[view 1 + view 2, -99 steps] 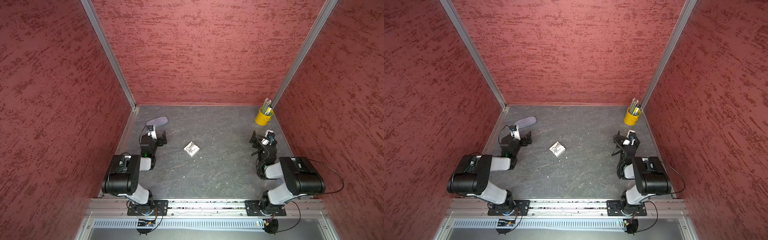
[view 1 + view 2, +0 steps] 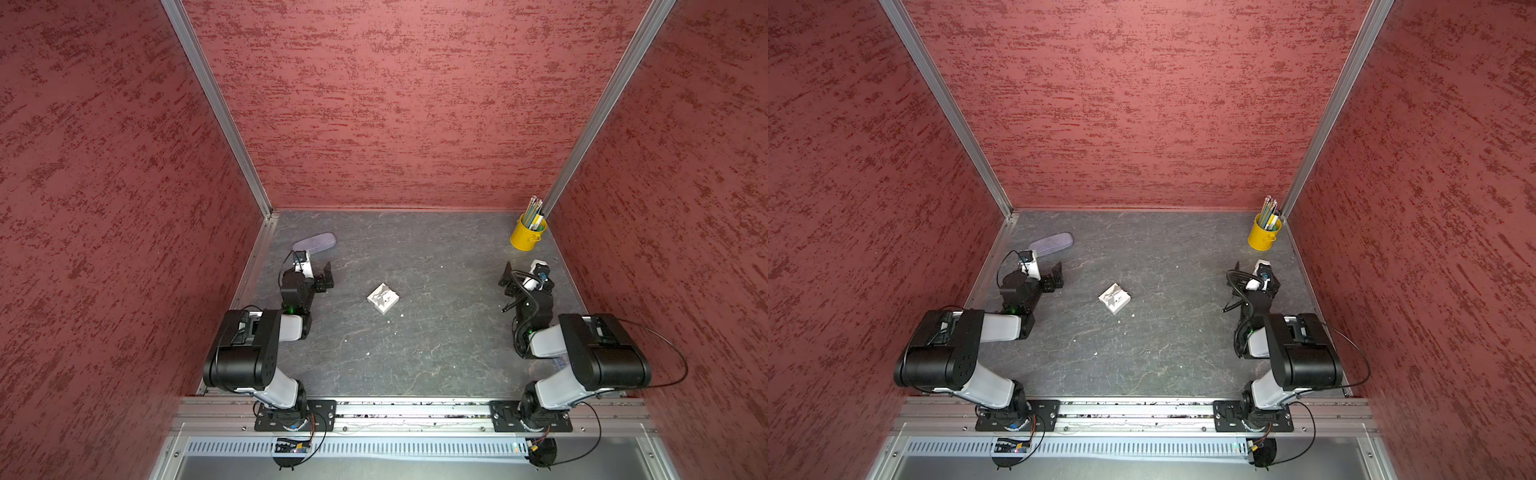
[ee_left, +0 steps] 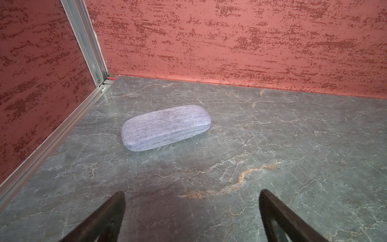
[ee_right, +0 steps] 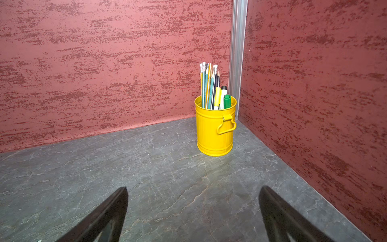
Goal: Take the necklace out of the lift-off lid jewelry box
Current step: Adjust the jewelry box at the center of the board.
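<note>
The lift-off lid jewelry box is a small white square with a grey bow print. It sits on the grey floor between the arms, nearer the left one, its lid on. The necklace is hidden. My left gripper stands open to the left of the box, well apart from it, with nothing between its dark fingers. My right gripper is open and empty far to the right of the box. Neither wrist view shows the box.
A lilac glasses case lies just beyond the left gripper near the back left corner. A yellow pencil cup stands in the back right corner beyond the right gripper. Red walls close three sides.
</note>
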`<action>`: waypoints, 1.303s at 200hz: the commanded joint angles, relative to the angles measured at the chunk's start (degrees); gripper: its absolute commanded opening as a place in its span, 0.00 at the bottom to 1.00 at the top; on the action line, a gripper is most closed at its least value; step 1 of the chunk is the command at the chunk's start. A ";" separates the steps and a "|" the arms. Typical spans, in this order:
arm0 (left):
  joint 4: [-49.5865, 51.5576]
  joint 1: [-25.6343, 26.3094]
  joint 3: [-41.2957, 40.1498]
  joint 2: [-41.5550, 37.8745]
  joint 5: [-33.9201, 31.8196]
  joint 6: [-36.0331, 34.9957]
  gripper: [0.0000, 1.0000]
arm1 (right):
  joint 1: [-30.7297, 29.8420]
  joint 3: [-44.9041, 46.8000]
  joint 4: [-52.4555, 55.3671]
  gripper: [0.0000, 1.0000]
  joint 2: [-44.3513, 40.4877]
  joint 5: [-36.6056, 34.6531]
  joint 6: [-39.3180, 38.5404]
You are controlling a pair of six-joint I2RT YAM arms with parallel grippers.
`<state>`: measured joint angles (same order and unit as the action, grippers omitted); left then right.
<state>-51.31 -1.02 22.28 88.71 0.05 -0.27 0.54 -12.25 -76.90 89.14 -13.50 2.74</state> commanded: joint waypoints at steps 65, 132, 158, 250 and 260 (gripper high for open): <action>0.07 -0.55 -0.59 -1.04 -0.08 0.45 1.00 | -0.01 0.48 -0.43 0.99 -1.08 0.66 -0.22; 0.07 -0.53 -0.57 -1.07 -0.06 0.41 1.00 | -0.01 0.52 -0.52 0.99 -1.08 0.62 -0.28; 0.07 -0.52 -0.57 -1.06 -0.08 0.39 1.00 | -0.01 0.56 -0.47 0.99 -1.02 0.67 -0.23; -0.96 3.21 -4.83 -9.35 -9.60 -0.36 1.00 | -0.01 2.11 2.03 0.99 -7.90 2.94 -1.33; 7.00 3.75 -3.62 -14.59 -11.71 1.39 1.00 | -0.01 1.57 5.44 0.99 -11.00 1.99 -1.09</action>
<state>-50.85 1.10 18.02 82.94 -4.43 -0.30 0.54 -10.46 -75.70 84.73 -12.19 2.31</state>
